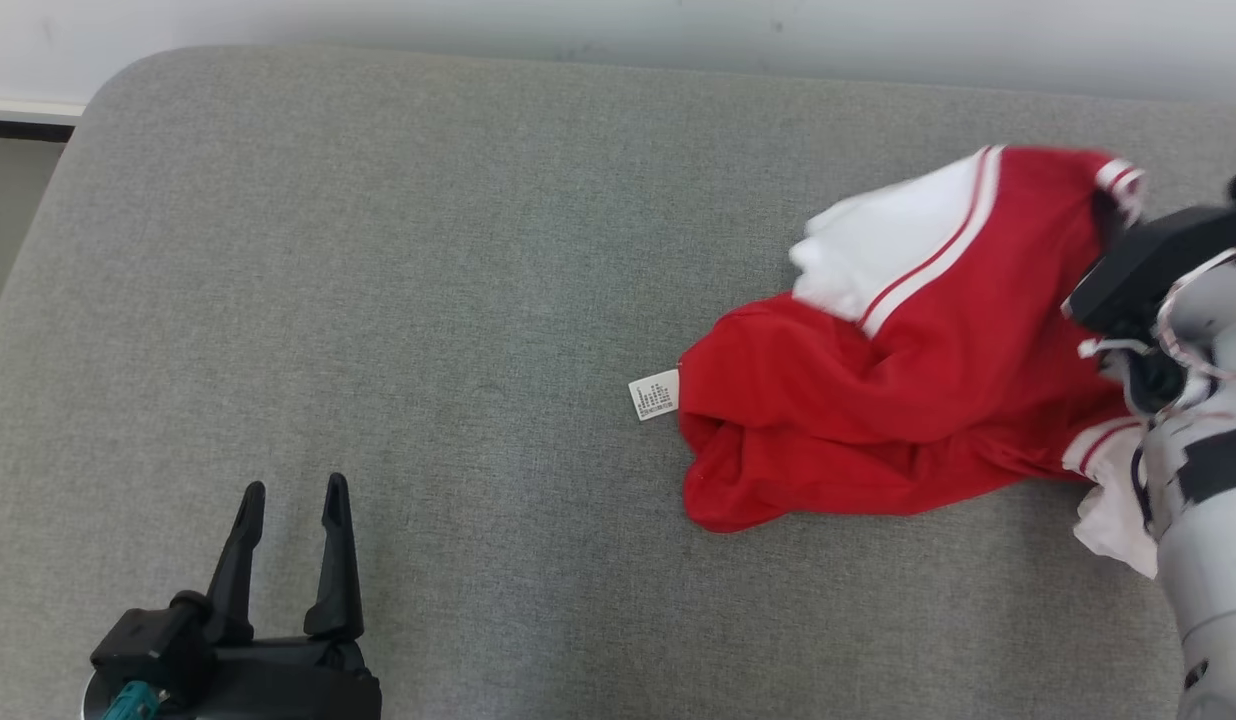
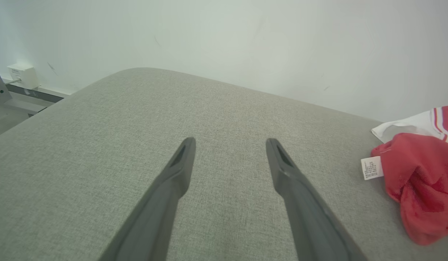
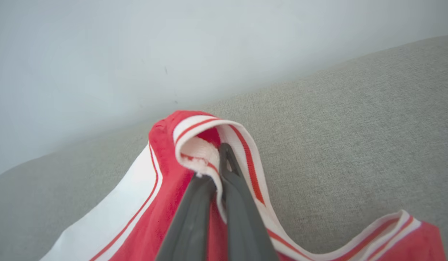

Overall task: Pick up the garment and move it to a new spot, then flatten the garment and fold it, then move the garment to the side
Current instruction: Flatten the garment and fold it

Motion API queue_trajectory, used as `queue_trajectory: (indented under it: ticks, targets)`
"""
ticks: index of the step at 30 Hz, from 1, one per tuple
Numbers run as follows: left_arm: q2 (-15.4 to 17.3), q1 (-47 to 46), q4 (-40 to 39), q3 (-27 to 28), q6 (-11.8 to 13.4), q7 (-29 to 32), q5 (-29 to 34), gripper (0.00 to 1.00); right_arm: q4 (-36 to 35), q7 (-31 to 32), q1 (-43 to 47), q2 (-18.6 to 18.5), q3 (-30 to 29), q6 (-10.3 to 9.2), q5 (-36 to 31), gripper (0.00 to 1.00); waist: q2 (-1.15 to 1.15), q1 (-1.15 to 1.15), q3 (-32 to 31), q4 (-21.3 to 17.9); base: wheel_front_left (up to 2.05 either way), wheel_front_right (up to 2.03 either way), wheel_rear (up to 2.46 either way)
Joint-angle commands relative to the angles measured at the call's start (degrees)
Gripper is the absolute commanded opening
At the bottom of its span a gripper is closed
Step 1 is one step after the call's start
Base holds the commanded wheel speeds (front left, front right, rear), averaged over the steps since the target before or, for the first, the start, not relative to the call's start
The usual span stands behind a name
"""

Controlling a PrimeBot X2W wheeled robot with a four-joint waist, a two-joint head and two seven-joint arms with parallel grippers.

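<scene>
The garment [image 1: 908, 400] is a red and white top with striped trim, lying crumpled at the right of the grey cushion, a small white label [image 1: 655, 394] sticking out of its left edge. My right gripper [image 3: 218, 166] is shut on the garment's [image 3: 166, 203] striped white band, which folds over the fingertips and is lifted slightly. In the head view the right gripper's dark body [image 1: 1143, 265] sits at the garment's right edge. My left gripper [image 1: 290, 500] stands open at the lower left, far from the cloth, nothing between its fingers [image 2: 180, 163]. The garment [image 2: 423, 181] shows at that view's right edge.
The grey cushion [image 1: 428, 300] spreads wide to the left of the garment. A pale wall [image 1: 618, 30] runs along its far edge. The cushion's rounded corner [image 1: 118, 90] is at the far left, with floor and a white box [image 2: 23, 74] beyond.
</scene>
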Motion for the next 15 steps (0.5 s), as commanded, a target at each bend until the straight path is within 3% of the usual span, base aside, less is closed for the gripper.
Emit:
queue_trajectory:
  ticks: [1, 12, 13, 14, 15]
  targets:
    - [0.02, 0.40, -0.09, 0.12, -0.46, -0.04, 0.47, 1.00, 0.99, -2.11, -1.95, -0.03, -2.89, -0.17, 0.06, 0.00, -0.01, -0.01, 0.09, 0.39, 0.00, 0.00, 0.00]
    - [0.02, -0.45, 1.09, -1.38, -0.84, -0.04, 0.66, 1.00, 12.22, -19.47, -10.94, 1.42, -26.43, -0.16, -7.08, 0.00, -0.01, -0.01, 0.55, 3.59, 0.00, 0.00, 0.00]
    - [0.03, -0.52, 1.19, -1.39, -0.81, -0.04, 0.68, 1.00, 13.13, -20.79, -11.18, 1.56, -27.49, -0.16, -8.35, 0.92, -0.01, -0.01, 0.57, 3.69, 0.00, 0.00, 0.00]
    - [0.03, -0.57, 1.25, -1.39, -0.79, -0.03, 0.70, 1.00, 14.17, -21.27, -11.39, 1.50, -28.30, -0.16, -9.70, 1.00, -0.01, -0.01, 0.60, 3.76, 0.00, 0.00, 0.00]
    - [0.02, -0.61, 1.31, -1.35, -0.80, -0.04, 0.71, 1.00, 15.35, -21.14, -11.50, 1.62, -28.92, -0.16, -10.93, 1.00, -0.01, -0.01, 0.62, 3.75, 0.00, 0.00, 0.00]
